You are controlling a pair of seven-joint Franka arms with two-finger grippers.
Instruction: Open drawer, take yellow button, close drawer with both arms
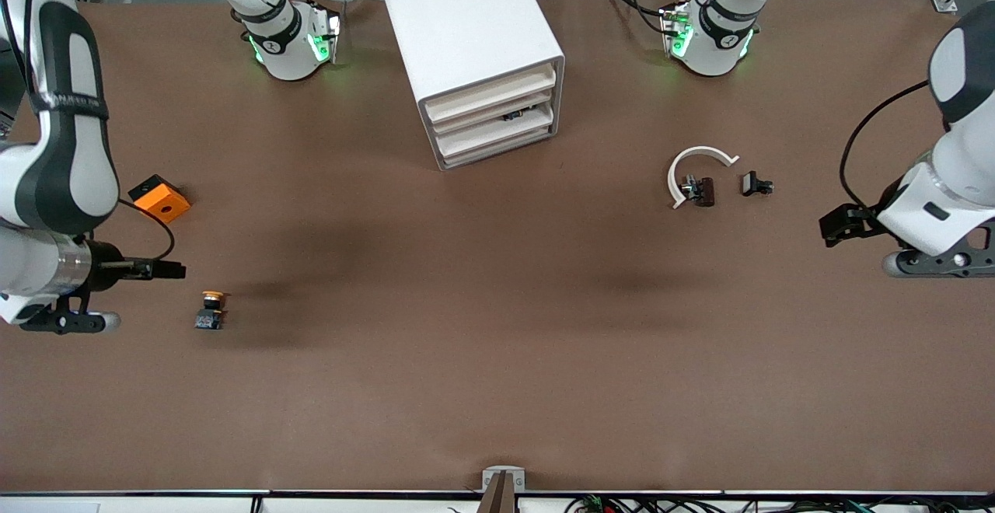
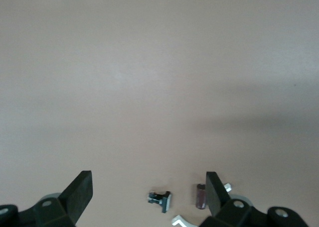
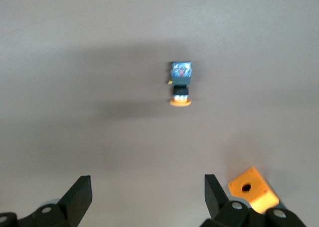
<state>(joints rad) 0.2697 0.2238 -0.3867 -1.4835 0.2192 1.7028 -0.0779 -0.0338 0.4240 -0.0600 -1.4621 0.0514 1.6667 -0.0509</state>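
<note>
Moving: both arms, one at each end of bench (image 1: 497, 326), nothing held.
Left gripper (image 2: 147, 192): up over bare bench at left arm's end, jaws spread wide, empty.
Right gripper (image 3: 147, 192): over bench at right arm's end, jaws wide apart, empty.
Button (image 1: 211, 309): on its side on bench at right arm's end, well apart from cabinet, nearer front cam than orange block (image 1: 159, 198); orange cap, black body.
Drawer (image 1: 491, 92): top of three in white cabinet (image 1: 459, 23), pushed in flush.
Misc: white curved piece (image 1: 694, 168) w/ dark part (image 1: 699, 190) touching it, small black clip (image 1: 755, 184) just beside, toward left arm's end.
</note>
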